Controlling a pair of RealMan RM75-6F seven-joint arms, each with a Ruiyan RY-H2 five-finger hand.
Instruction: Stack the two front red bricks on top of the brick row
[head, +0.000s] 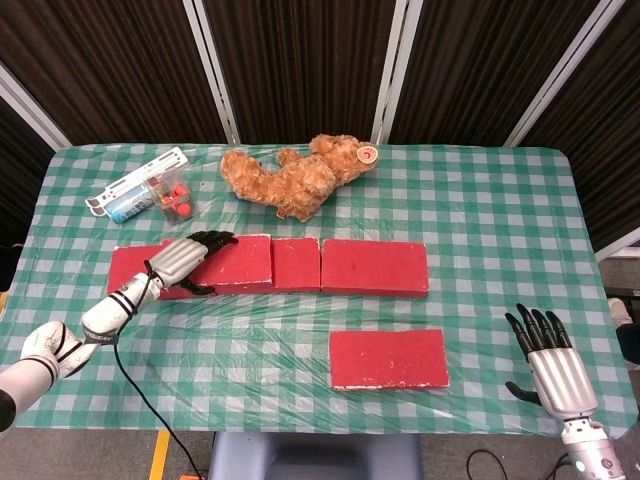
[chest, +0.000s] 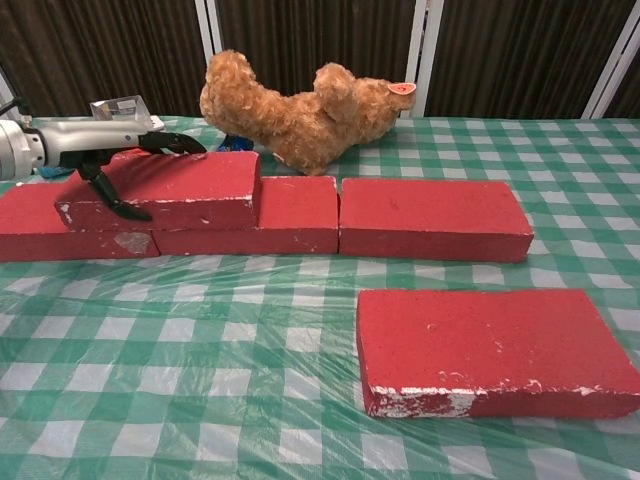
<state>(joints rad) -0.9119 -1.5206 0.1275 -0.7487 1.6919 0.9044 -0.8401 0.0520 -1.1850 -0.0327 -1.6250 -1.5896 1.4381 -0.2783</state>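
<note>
Fingers of the left hand (head: 182, 262) clasp the stacked flat red brick (chest: 165, 188) atop the brick row (head: 372, 266) at nine o'clock. Right hand (head: 553, 365), five o'clock, upright, fingers straight, holding nothing. Second flat red brick (head: 389, 358) lies in front.

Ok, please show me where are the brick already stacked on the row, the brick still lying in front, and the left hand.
stacked brick (chest: 190, 180), chest view, on its red top face.
front brick (chest: 490, 340), chest view, on its top face.
left hand (head: 183, 260), head view, on the silver back of the hand.
</note>
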